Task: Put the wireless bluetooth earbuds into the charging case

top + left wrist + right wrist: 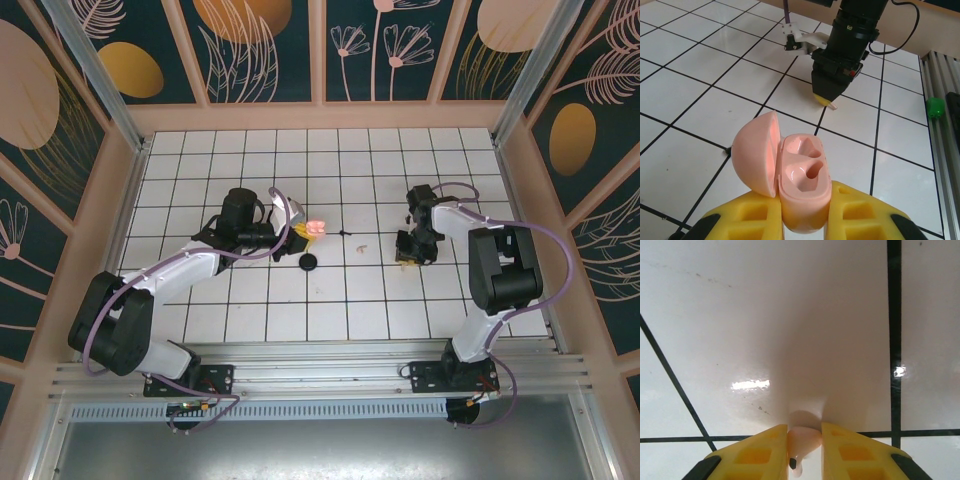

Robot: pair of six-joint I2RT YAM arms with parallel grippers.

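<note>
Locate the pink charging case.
The pink charging case sits lid-open between the left gripper's yellow fingers. In the top view it is just left of table centre, beyond a black disc.

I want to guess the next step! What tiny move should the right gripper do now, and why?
Probably lift a little: the right gripper pinches the pink earbud on the tiles, and the left gripper holds the open case, both sockets empty.
</note>
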